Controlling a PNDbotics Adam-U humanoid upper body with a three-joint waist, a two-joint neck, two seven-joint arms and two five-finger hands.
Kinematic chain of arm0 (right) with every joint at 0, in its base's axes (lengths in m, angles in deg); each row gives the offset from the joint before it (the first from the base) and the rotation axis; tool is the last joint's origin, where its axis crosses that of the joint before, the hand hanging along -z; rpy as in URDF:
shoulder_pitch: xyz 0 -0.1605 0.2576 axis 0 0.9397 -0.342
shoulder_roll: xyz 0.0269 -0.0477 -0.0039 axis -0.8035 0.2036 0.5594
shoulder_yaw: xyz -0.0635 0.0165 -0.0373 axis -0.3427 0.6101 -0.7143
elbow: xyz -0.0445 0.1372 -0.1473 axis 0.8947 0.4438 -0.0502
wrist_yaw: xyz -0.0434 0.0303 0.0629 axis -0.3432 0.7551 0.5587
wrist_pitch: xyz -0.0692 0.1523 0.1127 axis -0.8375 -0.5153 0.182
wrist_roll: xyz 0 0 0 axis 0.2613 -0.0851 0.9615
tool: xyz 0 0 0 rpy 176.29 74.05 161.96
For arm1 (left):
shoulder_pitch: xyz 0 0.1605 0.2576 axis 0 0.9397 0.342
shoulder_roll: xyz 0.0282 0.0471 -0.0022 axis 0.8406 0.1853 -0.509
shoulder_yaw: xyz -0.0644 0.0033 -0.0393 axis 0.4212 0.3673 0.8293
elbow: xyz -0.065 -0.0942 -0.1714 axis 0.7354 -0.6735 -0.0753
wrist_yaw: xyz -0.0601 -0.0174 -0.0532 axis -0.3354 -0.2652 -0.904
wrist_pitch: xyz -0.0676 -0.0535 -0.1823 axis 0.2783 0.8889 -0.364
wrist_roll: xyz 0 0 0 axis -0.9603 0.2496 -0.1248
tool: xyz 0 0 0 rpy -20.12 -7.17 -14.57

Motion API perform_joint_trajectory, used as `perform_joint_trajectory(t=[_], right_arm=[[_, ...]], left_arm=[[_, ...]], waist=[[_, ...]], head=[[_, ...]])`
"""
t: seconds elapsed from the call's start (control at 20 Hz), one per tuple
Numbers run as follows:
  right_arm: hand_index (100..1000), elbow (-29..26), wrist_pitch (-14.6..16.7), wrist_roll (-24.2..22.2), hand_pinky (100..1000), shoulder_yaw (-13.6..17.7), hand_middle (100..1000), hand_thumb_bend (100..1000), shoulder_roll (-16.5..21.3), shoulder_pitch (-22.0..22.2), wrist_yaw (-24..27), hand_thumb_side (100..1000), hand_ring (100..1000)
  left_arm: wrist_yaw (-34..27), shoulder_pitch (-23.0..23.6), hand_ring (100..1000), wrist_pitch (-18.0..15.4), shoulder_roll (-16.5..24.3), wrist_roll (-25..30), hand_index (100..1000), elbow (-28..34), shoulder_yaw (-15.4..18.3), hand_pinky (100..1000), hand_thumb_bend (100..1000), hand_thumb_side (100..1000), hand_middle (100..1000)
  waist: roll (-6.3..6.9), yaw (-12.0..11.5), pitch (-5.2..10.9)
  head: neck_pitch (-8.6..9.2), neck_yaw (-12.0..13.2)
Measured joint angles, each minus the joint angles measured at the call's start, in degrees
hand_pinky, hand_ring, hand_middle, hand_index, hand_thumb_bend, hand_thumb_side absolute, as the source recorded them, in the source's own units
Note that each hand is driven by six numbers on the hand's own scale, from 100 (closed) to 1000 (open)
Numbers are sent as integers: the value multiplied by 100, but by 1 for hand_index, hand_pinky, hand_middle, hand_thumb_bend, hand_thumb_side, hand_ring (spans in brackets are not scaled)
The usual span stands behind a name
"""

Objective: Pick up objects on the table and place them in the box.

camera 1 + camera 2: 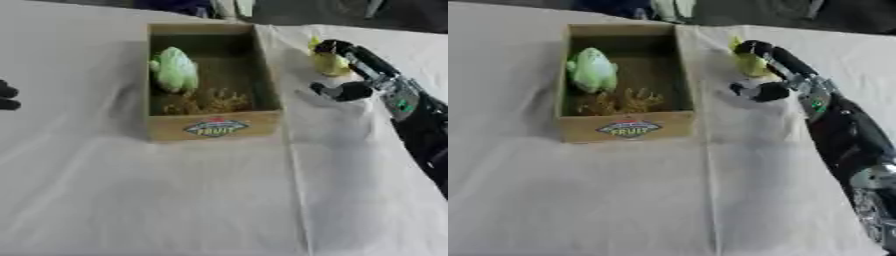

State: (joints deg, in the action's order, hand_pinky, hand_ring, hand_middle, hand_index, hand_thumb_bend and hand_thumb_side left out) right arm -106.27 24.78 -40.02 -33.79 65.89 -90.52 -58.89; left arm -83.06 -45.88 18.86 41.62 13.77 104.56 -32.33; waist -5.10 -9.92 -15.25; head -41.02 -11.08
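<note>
A wooden box [214,127] with a fruit label stands on the white cloth at centre back. Inside it lies a pale green vegetable [176,69] on straw. To the right of the box a small yellow-green fruit [330,63] sits on the cloth. My right hand [354,70] reaches in from the right; its fingers curve over the top of the fruit and its thumb sticks out below, apart from the fruit. Whether the fingers touch the fruit is unclear. Only dark fingertips of my left hand [7,96] show at the left edge.
White cloth covers the whole table, with a fold line running down from the box's right corner. Dark shapes lie beyond the far table edge.
</note>
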Motion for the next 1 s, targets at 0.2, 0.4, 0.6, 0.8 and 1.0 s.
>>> perform_joint_trajectory(t=[0.2,0.4,0.6,0.8,1.0], right_arm=[[894,1,-287,399,891,2,876,330,-6,0,-105,340,986],[896,18,-550,705,876,-10,872,314,-10,0,-253,317,982],[895,38,-723,984,849,-20,871,283,-21,0,-324,262,969],[892,81,-905,1226,817,-21,870,265,-23,0,-368,233,956],[851,128,-1026,1335,730,-27,845,223,-29,1,-455,163,887]], left_arm=[[2,0,716,0,0,0,813,0,0,709,100,407,640],[7,0,716,0,0,0,814,0,0,709,100,409,640],[18,-1,717,0,0,0,814,0,0,709,100,411,640],[22,-1,717,0,0,0,814,0,0,710,100,410,640],[25,-1,717,0,0,0,814,0,0,710,100,410,640]], waist=[[-1,-7,-17],[-12,-8,-24],[-18,0,-28],[-19,3,-30],[-18,3,-30]], head=[[2,-19],[2,-24],[2,-38],[2,-53],[2,-63]])
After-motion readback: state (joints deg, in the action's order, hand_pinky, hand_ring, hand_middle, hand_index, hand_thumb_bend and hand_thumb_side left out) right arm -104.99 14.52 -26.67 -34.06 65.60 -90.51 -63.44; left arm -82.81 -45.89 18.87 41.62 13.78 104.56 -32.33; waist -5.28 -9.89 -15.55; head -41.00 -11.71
